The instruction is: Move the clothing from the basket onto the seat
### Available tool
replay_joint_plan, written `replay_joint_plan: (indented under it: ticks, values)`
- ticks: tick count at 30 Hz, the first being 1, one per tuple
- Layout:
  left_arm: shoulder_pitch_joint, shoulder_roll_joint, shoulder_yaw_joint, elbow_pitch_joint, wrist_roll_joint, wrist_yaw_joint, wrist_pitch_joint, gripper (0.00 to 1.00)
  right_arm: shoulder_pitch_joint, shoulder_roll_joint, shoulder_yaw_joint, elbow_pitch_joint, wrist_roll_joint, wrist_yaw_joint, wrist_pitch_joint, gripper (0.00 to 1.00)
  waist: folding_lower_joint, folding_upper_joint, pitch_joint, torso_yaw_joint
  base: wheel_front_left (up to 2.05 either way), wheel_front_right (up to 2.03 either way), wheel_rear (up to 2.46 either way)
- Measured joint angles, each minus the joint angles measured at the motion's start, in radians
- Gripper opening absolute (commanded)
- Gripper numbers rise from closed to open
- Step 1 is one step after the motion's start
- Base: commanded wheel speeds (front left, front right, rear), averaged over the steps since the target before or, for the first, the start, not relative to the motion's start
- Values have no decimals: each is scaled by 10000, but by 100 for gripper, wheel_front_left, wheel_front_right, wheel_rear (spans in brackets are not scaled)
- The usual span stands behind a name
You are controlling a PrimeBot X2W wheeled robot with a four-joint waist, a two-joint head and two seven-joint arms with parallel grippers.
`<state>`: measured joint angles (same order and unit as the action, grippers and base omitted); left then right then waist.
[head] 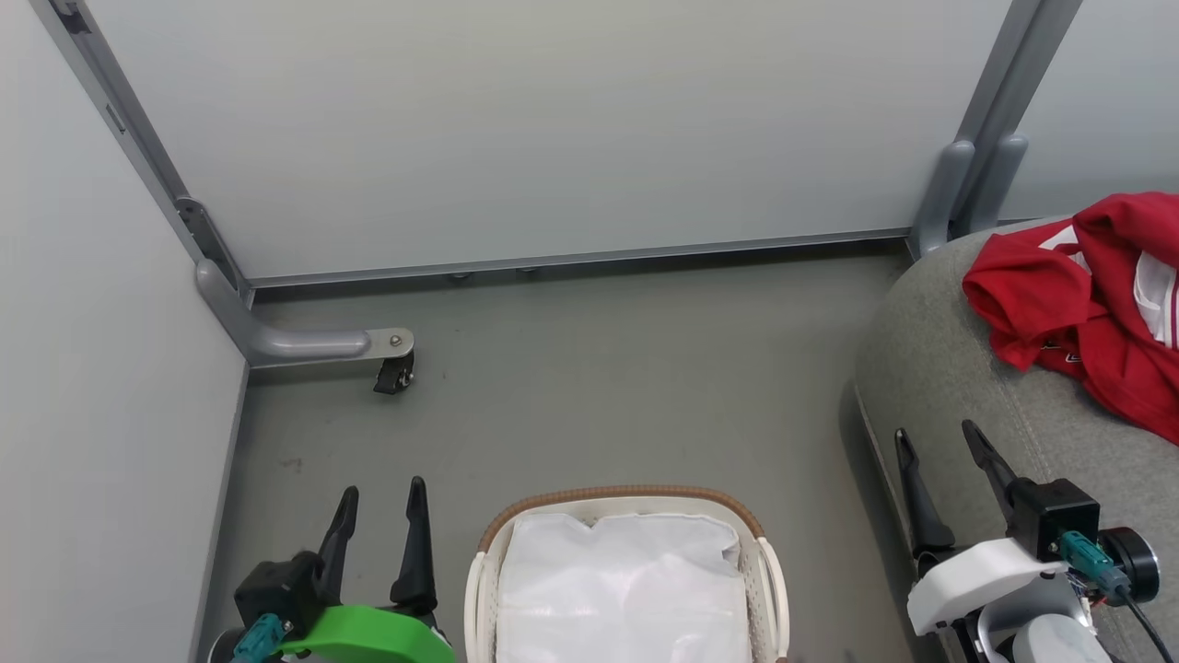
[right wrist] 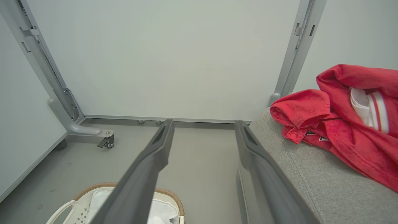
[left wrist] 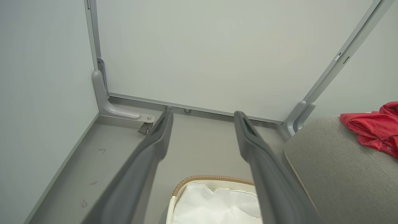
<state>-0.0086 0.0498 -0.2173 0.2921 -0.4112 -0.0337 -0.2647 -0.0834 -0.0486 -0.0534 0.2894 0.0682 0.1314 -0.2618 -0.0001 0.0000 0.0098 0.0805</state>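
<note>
Hanging wide apart and empty, the left gripper [head: 383, 488] has the oval white perforated plastic basket [head: 626, 494] with its brown woven rim just right of its fingers, with a white liner cloth [head: 626, 589] inside. The right gripper [head: 934, 430], equally wide and empty, hovers at the edge of the large grey woven seat [head: 949, 387]. Bright red, white-trimmed clothing [head: 1078, 304] lies on the seat beyond its fingertips, to the right.

Red clothing [head: 1078, 304] crumpled on grey seat [head: 930, 368], white-lined basket [head: 626, 505] on floor
</note>
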Motion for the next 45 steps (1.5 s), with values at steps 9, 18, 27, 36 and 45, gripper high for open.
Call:
replay_joint_plan:
  ticks: [9,18,27,36,45]
  values:
    - [1,0,65,35,42,0,0,100,116,0,222,6,207,0,0,100,0,0,-111,-33,0,0,0]
    - [19,0,75,61,46,0,0,100,144,0,234,-4,288,0,0,100,0,0,-128,-12,0,0,0]
    - [20,-2,71,117,67,-8,0,0,147,13,224,48,293,0,6,0,0,0,-126,-3,0,0,0]
    - [38,2,207,426,-794,-29,249,0,291,109,125,449,1290,0,385,0,0,0,-124,-39,0,0,0]
    - [29,19,529,370,-2199,-123,629,0,291,109,84,328,3032,0,742,0,1,0,-120,-97,0,0,0]
